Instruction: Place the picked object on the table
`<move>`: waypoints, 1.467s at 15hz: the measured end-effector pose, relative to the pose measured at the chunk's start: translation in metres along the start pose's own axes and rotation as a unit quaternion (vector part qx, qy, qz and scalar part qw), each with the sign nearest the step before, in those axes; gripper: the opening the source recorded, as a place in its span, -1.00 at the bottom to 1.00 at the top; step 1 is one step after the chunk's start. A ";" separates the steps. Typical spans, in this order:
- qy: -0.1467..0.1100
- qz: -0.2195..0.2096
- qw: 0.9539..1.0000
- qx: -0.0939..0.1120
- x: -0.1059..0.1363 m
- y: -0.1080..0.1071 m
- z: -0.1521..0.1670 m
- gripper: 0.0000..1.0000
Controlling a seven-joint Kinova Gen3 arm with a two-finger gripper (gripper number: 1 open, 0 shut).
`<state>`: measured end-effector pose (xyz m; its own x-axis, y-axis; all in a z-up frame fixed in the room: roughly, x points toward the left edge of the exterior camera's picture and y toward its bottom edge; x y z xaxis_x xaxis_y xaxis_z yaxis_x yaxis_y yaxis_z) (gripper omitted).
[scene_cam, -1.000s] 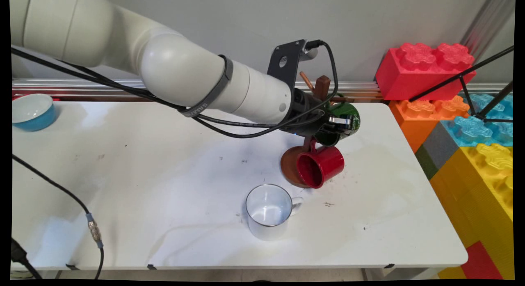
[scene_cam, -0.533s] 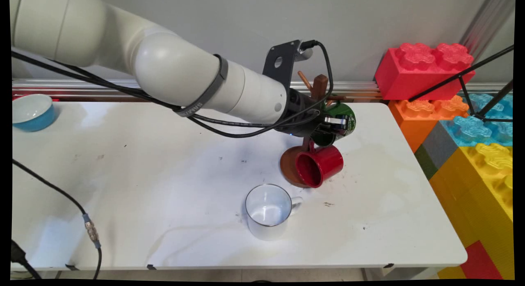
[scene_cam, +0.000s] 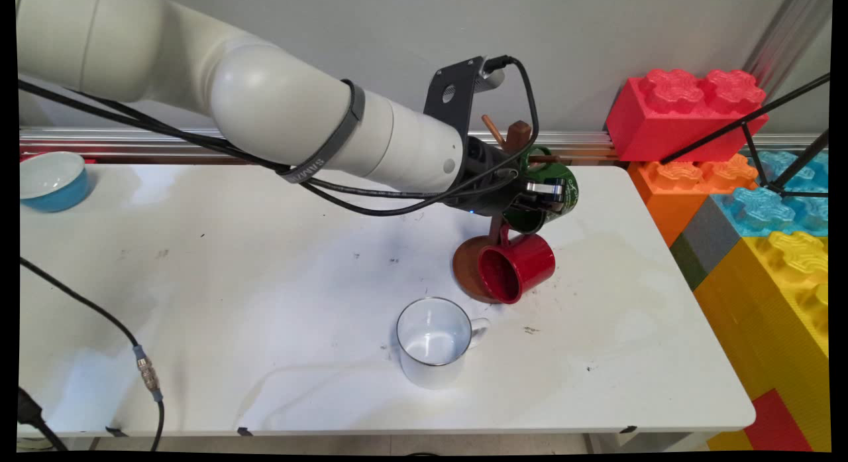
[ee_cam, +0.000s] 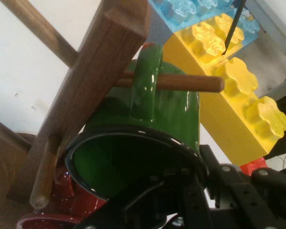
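The white table has toy blocks stacked beside its 3 o'clock edge. A wooden mug tree stands toward 1 o'clock. The gripper is closed on the rim of a green mug, whose handle is hooked over a peg of the tree. A red mug hangs just below. A white mug stands at 6 o'clock of centre, a blue bowl at 9.

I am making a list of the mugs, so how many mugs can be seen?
3. A green mug in the gripper, its handle over a peg of the wooden mug tree; a red mug hanging lower on it; a white mug upright on the table.
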<state>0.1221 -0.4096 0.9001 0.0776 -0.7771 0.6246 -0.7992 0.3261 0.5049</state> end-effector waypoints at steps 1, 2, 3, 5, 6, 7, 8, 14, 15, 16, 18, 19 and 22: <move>0.000 -0.001 1.000 -0.003 0.000 0.001 -0.001 -1.00; 0.001 -0.001 1.000 -0.005 0.001 0.002 -0.002 -1.00; 0.000 -0.002 1.000 -0.007 0.001 0.003 -0.003 -1.00; -0.001 -0.002 1.000 -0.012 0.000 0.005 -0.004 -1.00; -0.001 -0.003 1.000 -0.015 0.000 0.006 -0.005 -1.00; -0.002 -0.003 1.000 -0.018 -0.001 0.007 -0.006 -1.00; -0.003 -0.004 1.000 -0.020 -0.001 0.009 -0.007 -1.00; -0.002 -0.008 0.999 -0.046 -0.001 0.024 -0.011 -1.00; -0.002 -0.008 0.999 -0.048 -0.001 0.026 -0.012 -1.00; -0.001 -0.009 0.999 -0.052 -0.001 0.028 -0.012 -1.00; -0.002 -0.010 0.998 -0.061 -0.001 0.034 -0.015 -1.00; -0.003 -0.010 0.998 -0.065 -0.002 0.036 -0.016 -1.00; -0.007 -0.010 0.997 -0.077 -0.004 0.043 -0.022 -1.00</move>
<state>0.1007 -0.3806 0.9324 0.0825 -0.7913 0.6058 -0.6972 0.3885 0.6025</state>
